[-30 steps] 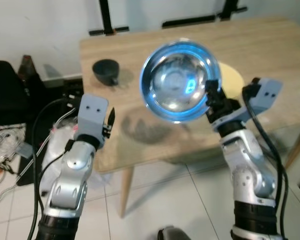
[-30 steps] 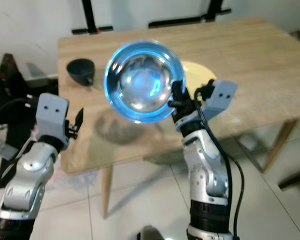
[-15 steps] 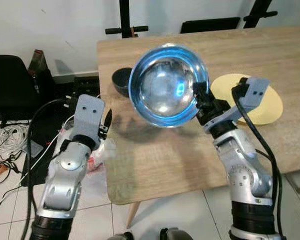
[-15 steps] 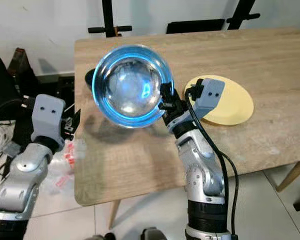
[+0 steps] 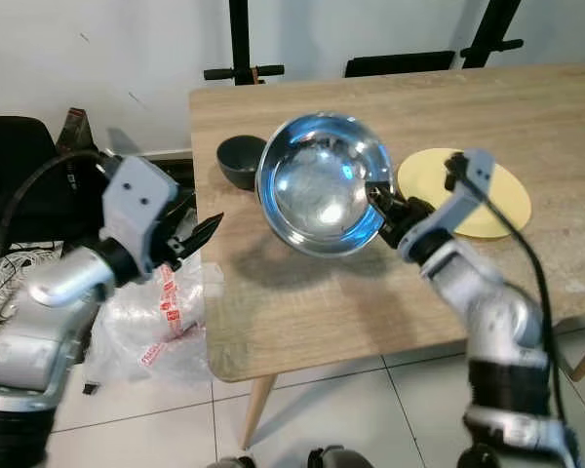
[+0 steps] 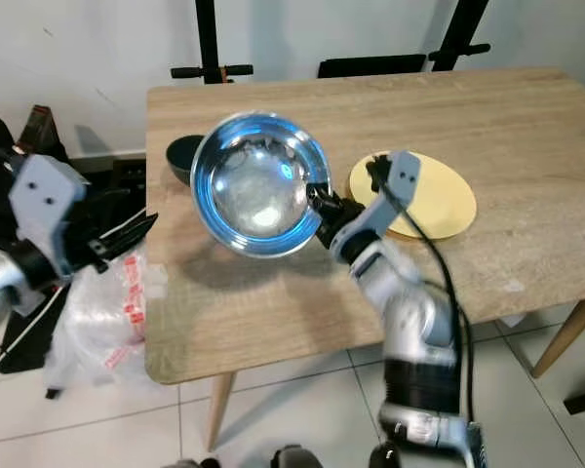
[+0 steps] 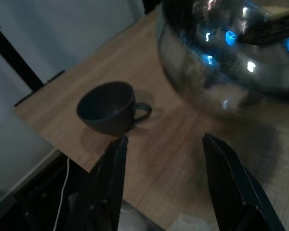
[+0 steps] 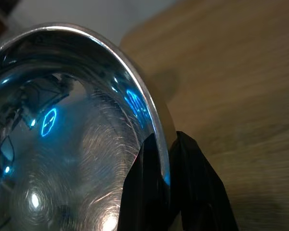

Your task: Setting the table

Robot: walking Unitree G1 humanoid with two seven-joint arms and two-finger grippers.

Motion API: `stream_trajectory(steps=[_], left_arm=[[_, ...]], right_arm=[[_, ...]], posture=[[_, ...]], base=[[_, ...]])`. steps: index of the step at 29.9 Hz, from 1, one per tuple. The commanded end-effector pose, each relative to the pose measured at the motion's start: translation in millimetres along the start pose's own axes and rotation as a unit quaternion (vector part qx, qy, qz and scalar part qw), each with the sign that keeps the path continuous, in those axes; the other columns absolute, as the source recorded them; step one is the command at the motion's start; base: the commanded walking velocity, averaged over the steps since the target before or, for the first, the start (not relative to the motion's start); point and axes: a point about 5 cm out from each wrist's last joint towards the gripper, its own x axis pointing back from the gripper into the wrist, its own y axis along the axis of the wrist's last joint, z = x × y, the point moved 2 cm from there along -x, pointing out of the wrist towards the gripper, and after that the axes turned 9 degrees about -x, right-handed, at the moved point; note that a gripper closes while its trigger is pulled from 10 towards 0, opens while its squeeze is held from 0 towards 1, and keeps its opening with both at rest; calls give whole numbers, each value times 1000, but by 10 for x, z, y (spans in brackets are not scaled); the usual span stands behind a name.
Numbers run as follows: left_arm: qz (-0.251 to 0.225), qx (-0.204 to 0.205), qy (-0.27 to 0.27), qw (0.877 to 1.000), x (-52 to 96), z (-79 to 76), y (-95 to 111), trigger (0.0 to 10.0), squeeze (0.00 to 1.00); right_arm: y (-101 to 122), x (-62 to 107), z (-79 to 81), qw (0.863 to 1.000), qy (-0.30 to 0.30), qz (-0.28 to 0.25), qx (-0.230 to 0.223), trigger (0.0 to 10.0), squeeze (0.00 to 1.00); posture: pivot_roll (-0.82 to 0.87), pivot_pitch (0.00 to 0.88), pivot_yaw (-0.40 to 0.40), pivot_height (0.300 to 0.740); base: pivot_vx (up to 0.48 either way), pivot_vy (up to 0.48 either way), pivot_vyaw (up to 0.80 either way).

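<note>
My right gripper (image 5: 378, 202) is shut on the rim of a large shiny steel bowl (image 5: 319, 182), holding it tilted above the wooden table (image 5: 302, 302); the rim sits pinched between its fingers (image 8: 149, 192). A dark cup (image 5: 240, 160) stands on the table behind the bowl, near the far left edge. A yellow plate (image 5: 492, 195) lies flat to the right of the bowl. My left gripper (image 5: 197, 232) is open beside the table's left edge, its fingers (image 7: 111, 187) pointing toward the cup (image 7: 111, 112) and the bowl (image 7: 231, 53).
A crumpled plastic bag (image 5: 151, 327) lies on the tiled floor left of the table. A black chair (image 5: 19, 175) and cables sit further left. Black stand legs (image 5: 239, 68) rise behind the table by the white wall.
The bowl has come down and tilted lower toward the table. My left arm has swung out to the left and its gripper now points at the table. The camera view shifted slightly.
</note>
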Motion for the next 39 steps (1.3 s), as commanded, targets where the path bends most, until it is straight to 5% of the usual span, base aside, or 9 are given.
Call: stream_trajectory(steps=[1,9,18,19,21,22,34,35,39], left_arm=[[-5,7,-16,1000,33,15,40,10000,0],[-7,5,-24,1000,194,44,125,10000,0],[-1,7,-35,999,277,-5,148,10000,0],[0,11,-37,999,280,-19,154,10000,0],[0,11,-37,999,280,-19,154,10000,0],[-1,12,-37,999,280,-23,155,10000,0],[0,26,-42,999,231,-70,136,10000,0],[-1,26,-42,999,229,-71,134,10000,0],[-3,31,-41,999,208,-78,136,10000,0]], right_arm=[[-70,-59,86,998,36,49,19,10000,0],[-199,-174,137,980,74,166,80,10000,0],[-266,-260,143,971,76,201,104,10000,0],[-249,-275,124,970,77,203,106,10000,408],[-249,-275,124,970,77,203,106,10000,408],[-233,-280,113,971,74,199,107,10000,1000],[84,-309,87,979,63,139,136,10000,1000],[137,-306,99,981,62,126,136,10000,0],[296,-263,194,985,82,93,122,10000,0]], posture=[[-56,87,23,740],[-32,105,-21,740],[-21,104,-30,740],[-20,103,-29,740],[-20,103,-29,740],[-20,103,-29,740],[-36,83,-12,740],[-33,78,-6,740],[-35,70,2,740]], base=[[0,0,0],[0,0,0],[0,0,0],[0,0,0],[0,0,0],[0,0,0],[0,0,0],[0,0,0],[0,0,0]])
